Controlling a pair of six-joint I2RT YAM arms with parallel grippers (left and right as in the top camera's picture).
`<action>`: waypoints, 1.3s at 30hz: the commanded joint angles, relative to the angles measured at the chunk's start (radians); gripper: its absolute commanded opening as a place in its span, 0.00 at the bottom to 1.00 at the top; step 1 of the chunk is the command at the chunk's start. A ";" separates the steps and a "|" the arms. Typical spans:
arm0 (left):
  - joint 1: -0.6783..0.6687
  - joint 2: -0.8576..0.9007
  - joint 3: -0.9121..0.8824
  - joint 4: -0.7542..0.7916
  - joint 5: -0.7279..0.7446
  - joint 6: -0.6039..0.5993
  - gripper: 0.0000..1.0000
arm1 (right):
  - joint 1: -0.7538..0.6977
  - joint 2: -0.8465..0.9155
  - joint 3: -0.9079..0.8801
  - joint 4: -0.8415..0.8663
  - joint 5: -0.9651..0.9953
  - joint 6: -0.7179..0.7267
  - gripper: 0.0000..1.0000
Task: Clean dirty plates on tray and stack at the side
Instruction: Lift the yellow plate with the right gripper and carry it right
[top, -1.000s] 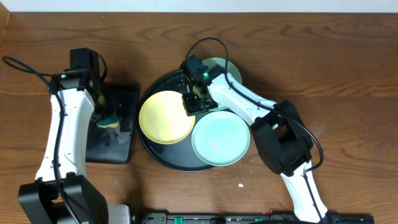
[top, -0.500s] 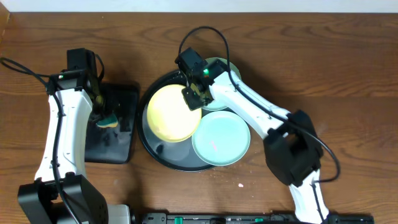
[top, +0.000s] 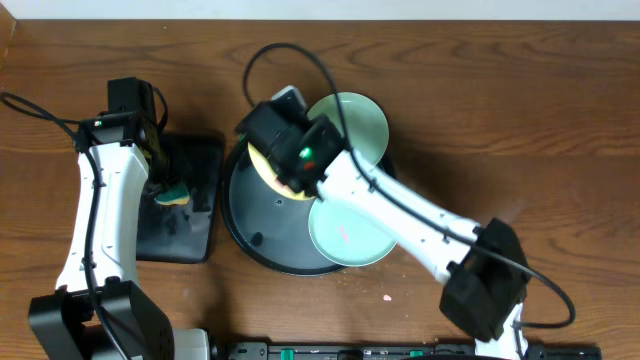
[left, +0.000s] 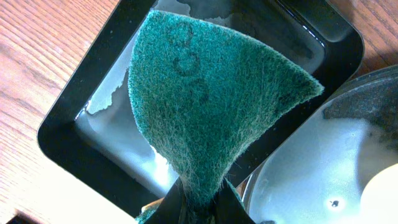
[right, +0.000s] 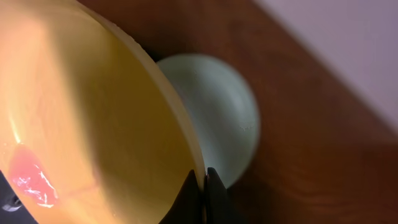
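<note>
My right gripper (right: 204, 180) is shut on the rim of the pale yellow plate (right: 81, 112) and holds it tilted above the round black tray (top: 262, 232). A reddish smear shows on the plate. From overhead only a sliver of the yellow plate (top: 268, 172) shows under my right wrist. One mint plate (top: 352, 122) lies at the tray's back edge and also shows in the right wrist view (right: 217, 118). The other mint plate (top: 350, 232) lies at the tray's front right. My left gripper (left: 199, 202) is shut on a green sponge (left: 205, 93).
The black rectangular sponge tray (top: 190, 225) holds water and sits left of the round tray, under the sponge; it also shows in the left wrist view (left: 81, 143). The wet round tray's rim (left: 311, 168) is close on its right. Brown wooden table all round.
My right gripper has lifted the yellow plate off the tray and tilted it, moving up. The tray's left half is now bare. The left arm has not moved.
</note>
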 joint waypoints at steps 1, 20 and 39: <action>0.003 0.002 -0.003 -0.002 -0.002 0.013 0.08 | 0.064 -0.043 0.023 0.011 0.318 -0.026 0.01; 0.003 0.002 -0.003 -0.002 -0.002 0.013 0.08 | 0.190 -0.044 0.023 0.126 0.703 -0.120 0.01; 0.003 0.002 -0.003 -0.002 -0.002 0.013 0.08 | -0.236 -0.156 0.020 -0.001 -0.684 0.002 0.01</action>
